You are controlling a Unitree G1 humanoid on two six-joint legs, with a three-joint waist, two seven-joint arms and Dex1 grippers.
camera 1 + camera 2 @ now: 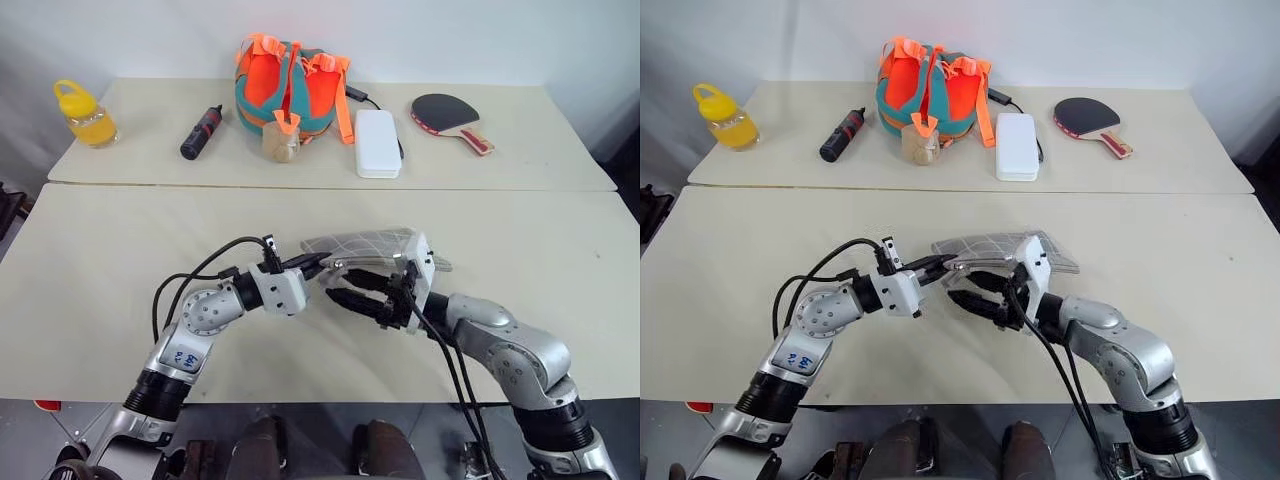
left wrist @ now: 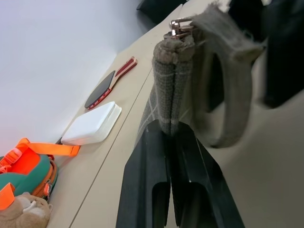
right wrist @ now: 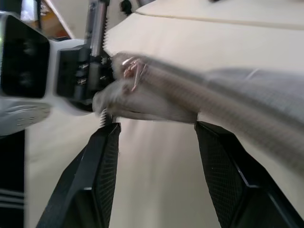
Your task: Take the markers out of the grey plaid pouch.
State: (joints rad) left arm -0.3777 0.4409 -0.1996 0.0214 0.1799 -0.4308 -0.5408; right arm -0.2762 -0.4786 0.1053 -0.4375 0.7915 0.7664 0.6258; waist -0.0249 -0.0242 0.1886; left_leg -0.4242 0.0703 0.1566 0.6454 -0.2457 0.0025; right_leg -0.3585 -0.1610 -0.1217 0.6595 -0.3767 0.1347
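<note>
- The grey plaid pouch (image 1: 375, 244) is held above the near table (image 1: 100, 260), long axis left-right.
- The left gripper (image 1: 318, 264) pinches its left end firmly.
- The right gripper (image 1: 362, 300), fingers apart, is just below, holding nothing.

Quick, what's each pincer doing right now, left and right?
Left pincer: closed on the end of the grey plaid pouch.
Right pincer: open beside the pouch, holding nothing.

The left arm reaches inward with its pincer (image 1: 318, 264) pointing right, its two black fingers (image 2: 164, 175) pressed together. The right arm bends inward toward it, its pincer (image 1: 362, 296) pointing left with the fingers (image 3: 97, 166) parted.
</note>
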